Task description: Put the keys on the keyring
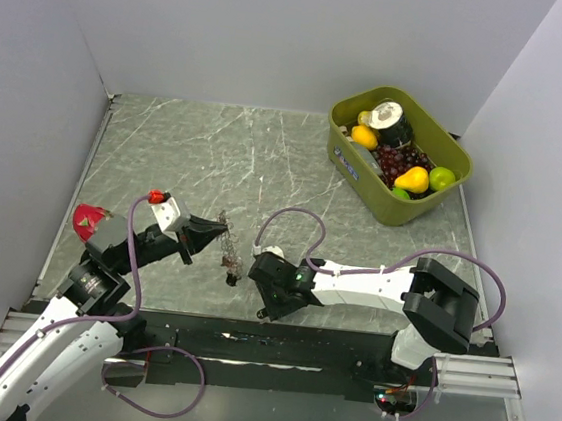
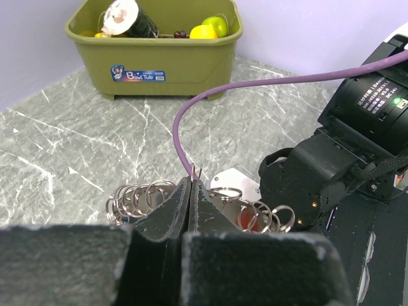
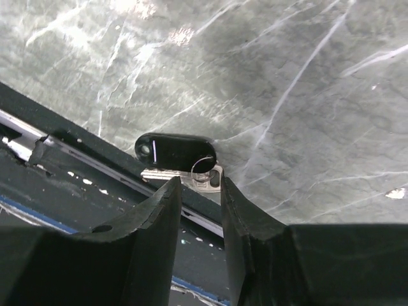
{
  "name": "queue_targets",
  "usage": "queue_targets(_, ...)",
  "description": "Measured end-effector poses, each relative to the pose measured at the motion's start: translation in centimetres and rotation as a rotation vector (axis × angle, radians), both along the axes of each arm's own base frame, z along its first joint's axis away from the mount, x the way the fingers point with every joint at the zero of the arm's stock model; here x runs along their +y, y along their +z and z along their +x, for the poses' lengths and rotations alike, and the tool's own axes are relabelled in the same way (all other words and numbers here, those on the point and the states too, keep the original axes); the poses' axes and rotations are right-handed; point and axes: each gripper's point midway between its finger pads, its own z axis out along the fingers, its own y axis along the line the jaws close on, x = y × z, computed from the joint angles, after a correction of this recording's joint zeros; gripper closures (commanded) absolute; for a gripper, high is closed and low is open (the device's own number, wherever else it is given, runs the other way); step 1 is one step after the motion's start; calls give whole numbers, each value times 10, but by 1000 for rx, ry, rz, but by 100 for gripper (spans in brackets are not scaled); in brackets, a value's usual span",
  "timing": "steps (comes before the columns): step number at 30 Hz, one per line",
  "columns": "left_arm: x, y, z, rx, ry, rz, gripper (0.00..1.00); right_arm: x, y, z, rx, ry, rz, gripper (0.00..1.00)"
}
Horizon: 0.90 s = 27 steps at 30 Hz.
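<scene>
My left gripper (image 1: 216, 231) is shut on the keyring (image 1: 229, 248), a thin grey ring held well above the table. In the left wrist view a bit of wire pokes out of the closed tips (image 2: 192, 182), and coils of the keyring (image 2: 137, 196) spread to both sides. A red key head (image 2: 245, 217) shows behind the right-hand coils. My right gripper (image 1: 263, 304) is low at the table's front edge. It is open, with its fingertips (image 3: 172, 191) either side of a silver key (image 3: 210, 177) on a small ring joined to a black key head (image 3: 175, 152).
A green bin (image 1: 347, 112) of toy fruit stands at the back right and also shows in the left wrist view (image 2: 153, 67). A purple cable (image 2: 185, 127) arcs over the table. The right arm's black wrist (image 2: 312, 185) is close to the keyring. A black rail (image 3: 76, 159) borders the table.
</scene>
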Motion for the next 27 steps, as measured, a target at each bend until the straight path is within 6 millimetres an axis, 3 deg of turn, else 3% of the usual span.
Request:
queue_targets(8, 0, 0, 0, 3, -1, -2, 99, 0, 0, 2, -11, -4, 0, 64)
queue_targets(14, 0, 0, 0, 3, -1, -2, 99, 0, -5, 4, -12, -2, -19, 93)
queue_targets(17, 0, 0, 0, 2, -1, -3, 99, 2, -4, 5, -17, 0, -14, 99)
queue_targets(22, 0, 1, -1, -2, 0, -5, 99, 0, -2, 8, -34, -5, -17, 100)
queue_targets(27, 1, 2, -2, -5, 0, -7, 99, 1, 16, 14, -81, -6, 22, 100)
